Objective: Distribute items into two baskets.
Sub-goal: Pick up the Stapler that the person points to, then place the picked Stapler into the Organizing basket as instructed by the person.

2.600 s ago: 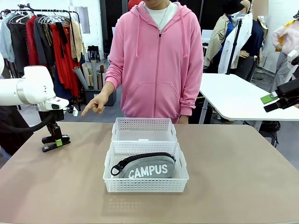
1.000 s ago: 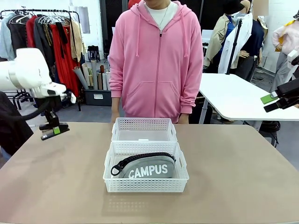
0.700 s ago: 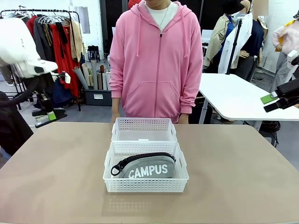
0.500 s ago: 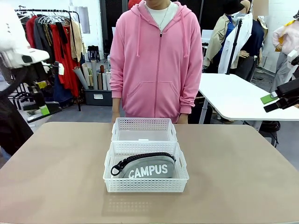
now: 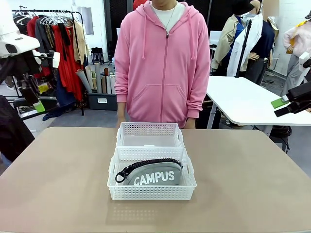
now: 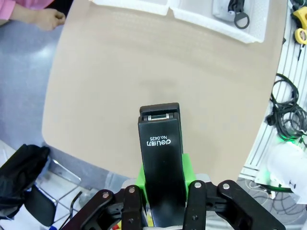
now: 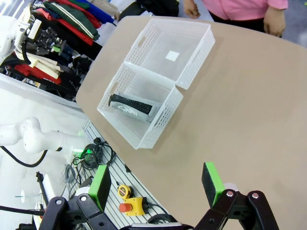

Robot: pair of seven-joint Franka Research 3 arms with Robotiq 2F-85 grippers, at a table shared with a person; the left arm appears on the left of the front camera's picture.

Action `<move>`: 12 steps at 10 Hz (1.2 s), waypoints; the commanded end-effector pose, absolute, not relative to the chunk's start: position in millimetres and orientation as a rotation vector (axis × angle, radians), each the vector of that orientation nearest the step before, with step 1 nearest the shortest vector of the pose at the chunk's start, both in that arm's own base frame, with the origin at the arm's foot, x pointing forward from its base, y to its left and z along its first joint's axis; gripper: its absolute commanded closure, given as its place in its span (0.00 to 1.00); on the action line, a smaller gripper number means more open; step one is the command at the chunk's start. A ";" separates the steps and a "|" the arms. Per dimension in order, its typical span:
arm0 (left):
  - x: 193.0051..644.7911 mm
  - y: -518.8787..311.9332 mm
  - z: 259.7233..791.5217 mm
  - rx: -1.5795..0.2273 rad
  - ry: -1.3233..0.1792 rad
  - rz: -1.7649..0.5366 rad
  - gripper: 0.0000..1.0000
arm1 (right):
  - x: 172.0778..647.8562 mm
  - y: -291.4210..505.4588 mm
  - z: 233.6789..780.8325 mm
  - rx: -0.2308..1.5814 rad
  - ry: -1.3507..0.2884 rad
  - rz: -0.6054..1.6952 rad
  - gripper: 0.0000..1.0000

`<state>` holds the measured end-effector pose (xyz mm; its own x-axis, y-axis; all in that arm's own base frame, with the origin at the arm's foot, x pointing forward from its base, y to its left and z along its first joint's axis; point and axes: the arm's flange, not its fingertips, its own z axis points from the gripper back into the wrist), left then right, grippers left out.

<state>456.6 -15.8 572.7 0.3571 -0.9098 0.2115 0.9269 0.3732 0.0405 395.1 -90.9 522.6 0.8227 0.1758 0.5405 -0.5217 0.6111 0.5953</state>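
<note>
L gripper [image 6: 164, 175] is clamped tight on the stapler [image 6: 160, 143], green pads [image 6: 188, 166] pressing both flanks of its rear half, nose poking out ahead. The stapler's a black, smooth, hard bar, boxy w/ a squared front, white print on top (upside down to the wrist cam) and a metal glint at the tip. From the front, that gripper hangs high at the far left, above table level, well apart from both baskets.

R gripper [image 7: 156, 184]: jaws spread wide, nothing btwn them, green pads facing each other, up over the table [image 5: 243, 184], which has a matte tan top w/ rounded corners.

Mid-table sit two white translucent plastic baskets, rectangular, w/ mesh-perforated walls and slot handles in the rims, touching end to end. The near basket [image 5: 151, 193] holds the pouch [image 5: 155, 175]: soft grey fabric, white "CAMPUS" lettering, chunky black zipper arcing over the top w/ a ring pull. The far basket [image 5: 149, 129] shows a small white label on its floor. A person [image 5: 165, 63] in a pink zip hoodie stands just behind it.
</note>
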 end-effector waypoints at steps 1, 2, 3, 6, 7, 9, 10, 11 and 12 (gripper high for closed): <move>465.2 -11.3 565.9 -0.126 -0.191 -1.189 1.00 | 394.3 -89.8 524.3 0.830 -0.463 0.415 0.00; 456.6 -15.8 572.7 -0.091 -0.212 -1.187 1.00 | 394.3 -89.8 524.3 0.830 -0.463 0.415 0.00; 456.6 -15.8 572.7 -0.091 -0.212 -1.187 1.00 | 394.3 -89.8 524.3 0.830 -0.463 0.415 0.00; 456.6 -15.8 572.7 -0.091 -0.212 -1.187 1.00 | 394.3 -89.8 524.3 0.830 -0.463 0.415 0.00; 456.6 -15.8 572.7 -0.091 -0.212 -1.187 1.00 | 394.3 -89.8 524.3 0.830 -0.463 0.415 0.00; 456.6 -15.8 572.7 -0.091 -0.212 -1.187 1.00 | 394.3 -89.8 524.3 0.830 -0.463 0.415 0.00; 456.6 -15.8 572.7 -0.091 -0.212 -1.187 1.00 | 394.3 -89.8 524.3 0.830 -0.463 0.415 0.00; 456.6 -15.8 572.7 -0.091 -0.212 -1.187 1.00 | 394.3 -89.8 524.3 0.830 -0.463 0.415 0.00; 456.6 -15.8 572.7 -0.091 -0.212 -1.187 1.00 | 394.3 -89.8 524.3 0.830 -0.463 0.415 0.00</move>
